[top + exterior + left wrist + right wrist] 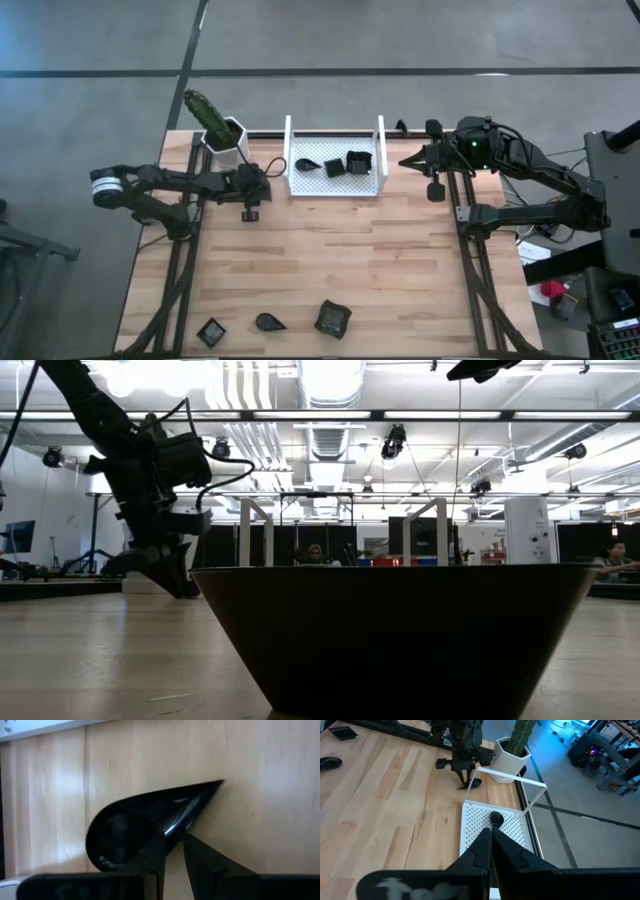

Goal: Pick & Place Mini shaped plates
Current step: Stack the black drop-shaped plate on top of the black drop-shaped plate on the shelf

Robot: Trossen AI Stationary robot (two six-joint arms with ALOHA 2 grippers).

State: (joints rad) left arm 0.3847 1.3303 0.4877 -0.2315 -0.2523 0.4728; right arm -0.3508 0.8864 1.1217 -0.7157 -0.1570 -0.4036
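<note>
My left gripper (172, 852) straddles the rim of a teardrop plate (145, 827) on the wooden table (330, 260), just beside the white tray (335, 183). My right gripper (490, 842), fingers together, hovers over that tray's other end.

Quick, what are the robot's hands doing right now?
Left gripper: partly open at the teardrop plate.
Right gripper: closed, holding nothing.

The high view looks straight down; the low view sits level, close behind a dark plate (400, 640); both share the tabletop (330, 260).
</note>
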